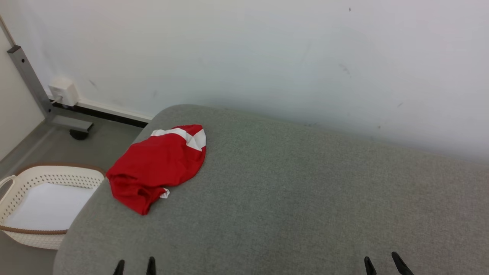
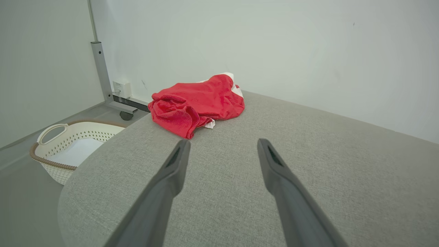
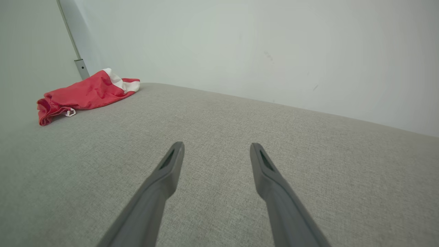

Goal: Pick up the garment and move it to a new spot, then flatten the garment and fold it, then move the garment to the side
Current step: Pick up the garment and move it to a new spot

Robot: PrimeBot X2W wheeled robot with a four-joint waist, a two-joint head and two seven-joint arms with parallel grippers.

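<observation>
Red garment (image 1: 158, 164) lies in a bunched heap on the far left part of a big grey cloth top (image 1: 305, 198), close to its round corner. It has white bands on the end next to the wall, and a small white bit pokes out from under the near edge. The near end is crumpled into thick folds.

The grey top is soft-looking and woven, and it runs right up to a white wall (image 1: 267, 57). The wall has a few small dark marks on it. Down on the left is a grey floor (image 1: 107, 141). A white basket (image 1: 49, 178) with little holes and a brown rim stands on that floor, just beside the edge of the top, and something flat and white lies inside it. Farther back a grey metal post (image 1: 26, 74) leans up from a flat foot with a black wheel (image 1: 79, 134). A small white box (image 1: 63, 91) sits low on the wall by the post.

The left gripper (image 1: 135, 265) is at the near edge of the top, its two dark fingers spread wide with nothing between them. The garment is ahead of it, and they do not touch. The right gripper (image 1: 381, 259) is far over on the other side, well apart from the garment, also spread wide and holding nothing
</observation>
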